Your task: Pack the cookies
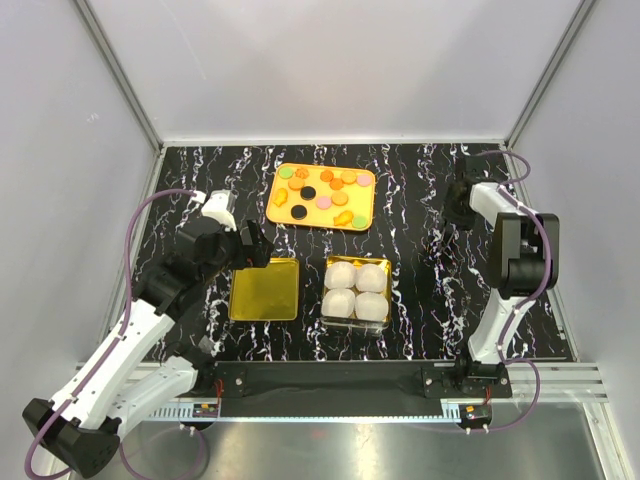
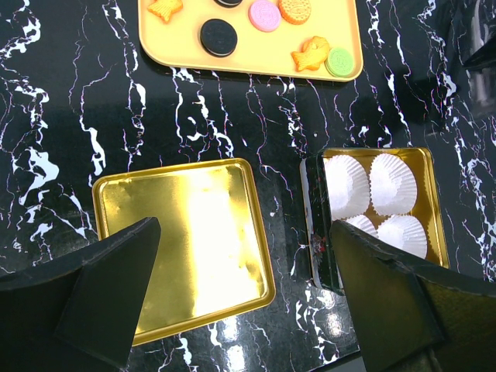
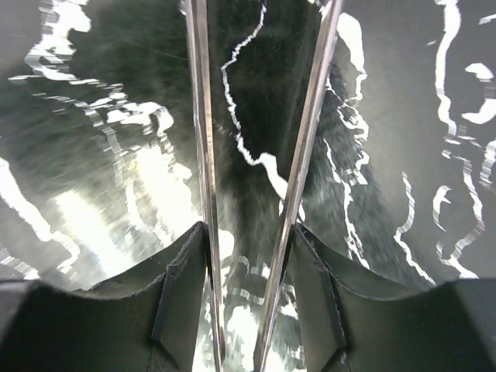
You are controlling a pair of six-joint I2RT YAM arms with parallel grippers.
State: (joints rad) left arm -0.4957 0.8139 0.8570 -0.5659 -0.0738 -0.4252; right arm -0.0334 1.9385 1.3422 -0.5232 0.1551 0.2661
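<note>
The cookies (image 1: 325, 203), small flat orange, pink, green and black shapes, lie on an orange tray (image 1: 371, 200) at the back middle; a few also show in the left wrist view (image 2: 218, 36). My left gripper (image 1: 250, 245) is open and empty, hovering over an empty gold lid (image 2: 186, 240), its jaws (image 2: 242, 232) wide apart. My right gripper (image 1: 455, 212) is at the right, well away from the tray. It is part open around metal tongs (image 3: 306, 139), whose two arms run out between its fingers (image 3: 248, 232) over the bare table.
A gold box (image 1: 328, 262) holding white paper cups (image 1: 357, 290) sits right of the gold lid (image 1: 265, 290); it also shows in the left wrist view (image 2: 428, 194). The table is black marble with white veins. Grey walls enclose the table.
</note>
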